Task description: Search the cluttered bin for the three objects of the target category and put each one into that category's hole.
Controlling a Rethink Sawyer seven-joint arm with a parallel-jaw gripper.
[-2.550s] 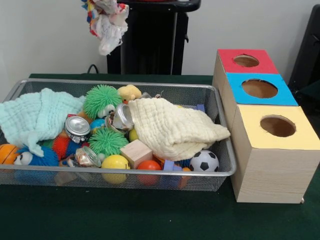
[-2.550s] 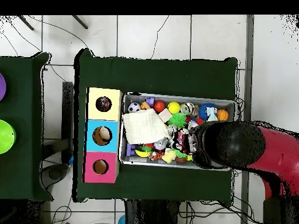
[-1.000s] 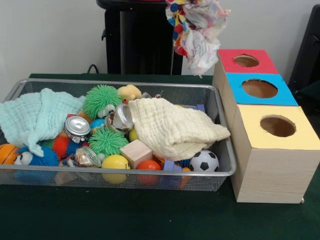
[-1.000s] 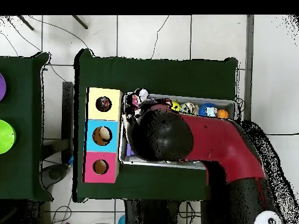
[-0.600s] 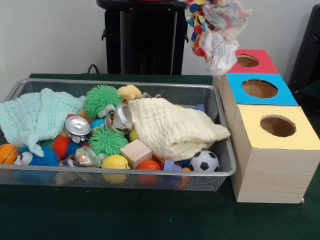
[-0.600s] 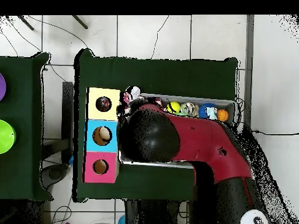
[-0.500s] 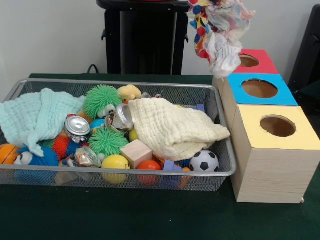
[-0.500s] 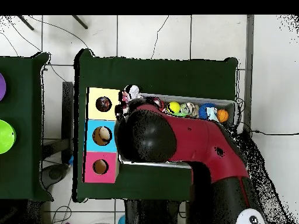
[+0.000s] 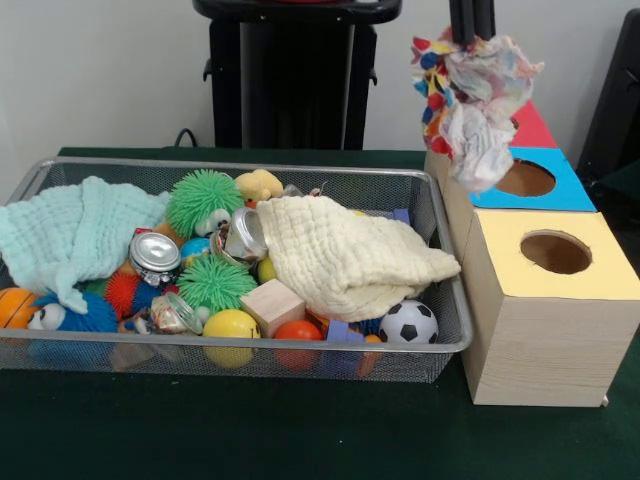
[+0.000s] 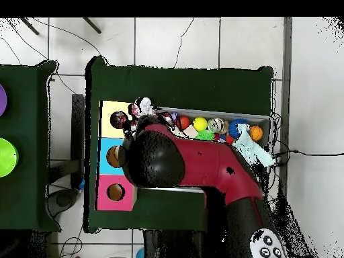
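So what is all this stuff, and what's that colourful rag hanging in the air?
It is a robot arm, red and black, sorting toys. One picture looks across the table from the front; the other looks straight down from above. On the green table sits a wire bin full of balls, spiky toys, shiny cans, a wooden block and two soft cloths. Beside it is a wooden box with red, blue and yellow tops, each with a round hole. The colourful rag hangs from the robot's gripper, up above the box near the blue hole. The gripper's black fingers show above the rag.
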